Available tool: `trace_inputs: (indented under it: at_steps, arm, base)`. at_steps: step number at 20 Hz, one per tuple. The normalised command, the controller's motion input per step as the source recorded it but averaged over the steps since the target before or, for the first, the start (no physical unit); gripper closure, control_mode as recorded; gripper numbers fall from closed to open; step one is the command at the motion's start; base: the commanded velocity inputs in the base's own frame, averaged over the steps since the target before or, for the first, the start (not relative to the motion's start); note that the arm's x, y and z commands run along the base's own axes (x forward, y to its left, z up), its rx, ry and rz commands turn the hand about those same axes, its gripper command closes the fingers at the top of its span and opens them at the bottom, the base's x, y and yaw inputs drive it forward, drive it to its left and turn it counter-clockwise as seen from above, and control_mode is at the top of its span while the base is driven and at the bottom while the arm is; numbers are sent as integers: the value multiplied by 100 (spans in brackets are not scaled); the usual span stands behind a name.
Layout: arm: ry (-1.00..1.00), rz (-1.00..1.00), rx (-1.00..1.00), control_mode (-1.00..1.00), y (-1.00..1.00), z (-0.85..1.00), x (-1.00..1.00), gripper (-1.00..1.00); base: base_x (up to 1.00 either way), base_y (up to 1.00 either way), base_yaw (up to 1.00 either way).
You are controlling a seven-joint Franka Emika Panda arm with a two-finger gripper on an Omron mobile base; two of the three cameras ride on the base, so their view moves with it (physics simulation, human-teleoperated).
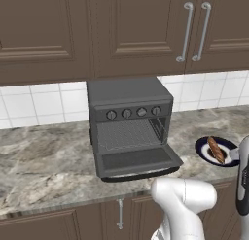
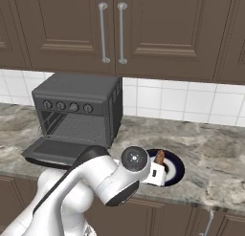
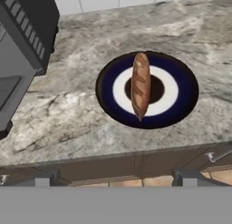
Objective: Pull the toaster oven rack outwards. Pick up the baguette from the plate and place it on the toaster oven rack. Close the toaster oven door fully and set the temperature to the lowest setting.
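The claw (image 3: 117,177) is seen from the hand view as two small dark finger tips set wide apart at the lower edge, so it is spread and nothing is held between them. It is poised above and in front of the round dark blue plate with a white ring and dark centre (image 3: 181,73), well clear of it, not yet lowered.

On that plate the small slim orange-brown baguette (image 3: 140,85) is laid across the centre, its length running away from the claw, untouched. The plate is set on the grey marbled stone surface (image 3: 81,123) near its front edge, to the right of the dark grey boxy toaster oven (image 1: 129,95), with a gap of bare stone between them.

The dark grey toaster oven door with its curved black bar handle (image 1: 138,161) is folded down flat and fully open. The thin grey metal wire rack (image 1: 127,134) is seen inside the cavity; whether it has been drawn outward over the door cannot be told with certainty, though it appears to reach the front of the opening.

Judged from this, the pulling of the rack is taken as done or nearly so, and the picking up of the baguette is the step in hand. Still to be done: the grasp, the placing on the rack, the closing of the door, and the turning of the temperature knob among the four small round knobs (image 1: 133,112) to its lowest setting.
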Motion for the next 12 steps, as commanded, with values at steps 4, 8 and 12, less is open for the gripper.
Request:
trace_inputs:
  at_steps: [4,8,12]
  arm:
    - [0,8,-6,-100,0,-1,2,-100]
    - [0,4,0,-100,0,-11,14,-100]
    - [0,2,0,-100,4,-18,25,-100]
  base:
    - [0,0,0]
    - [0,0,0]
    - [0,0,0]
